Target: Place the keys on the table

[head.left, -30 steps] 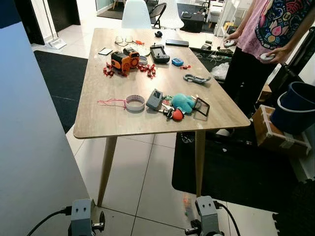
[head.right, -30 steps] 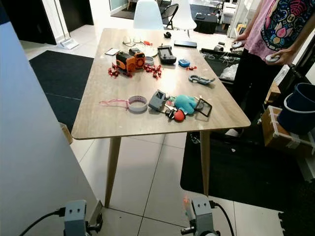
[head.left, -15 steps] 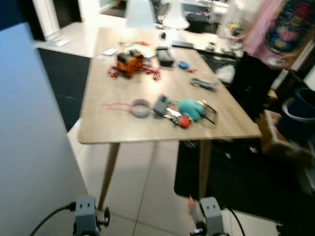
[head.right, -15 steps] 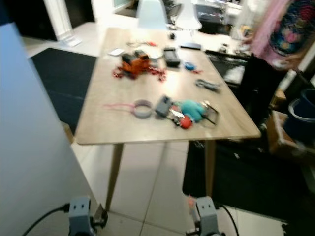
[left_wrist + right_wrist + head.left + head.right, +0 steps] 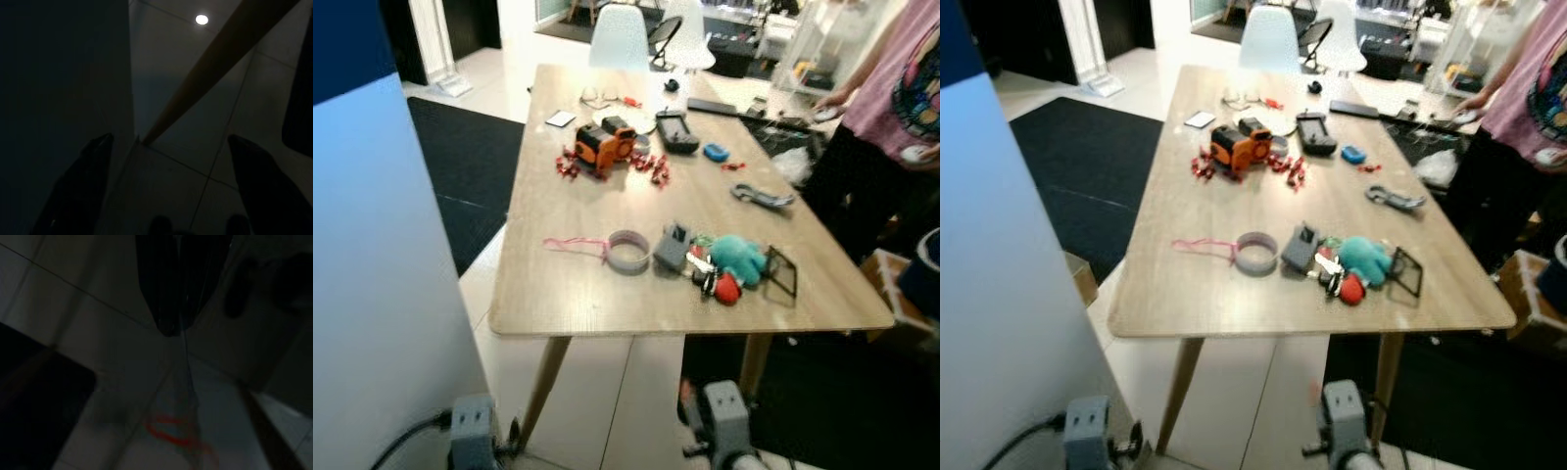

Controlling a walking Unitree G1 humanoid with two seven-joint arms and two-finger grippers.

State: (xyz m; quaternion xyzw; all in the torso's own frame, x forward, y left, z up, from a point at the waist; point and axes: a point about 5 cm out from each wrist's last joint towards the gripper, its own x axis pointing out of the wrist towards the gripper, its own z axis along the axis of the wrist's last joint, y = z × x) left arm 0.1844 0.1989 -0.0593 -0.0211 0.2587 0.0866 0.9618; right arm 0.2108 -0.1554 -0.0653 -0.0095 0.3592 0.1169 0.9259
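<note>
The right hand (image 5: pixel 178 325), fingers pressed together, pinches a thin dangling red-looped cord (image 5: pixel 178 433). The left hand (image 5: pixel 166 186) hangs spread, empty. Rectangular light-wood counter (image 5: pixel 558 284) ahead.

Bright, soft head views; dim wrist views

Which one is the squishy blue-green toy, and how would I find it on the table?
Start at the long wooden table and look along its near edge, toward the corner by the person in pink. The teal plush toy lies there in a small heap, between a grey box and a black-framed square. It is the only soft, rounded teal thing there.
</note>
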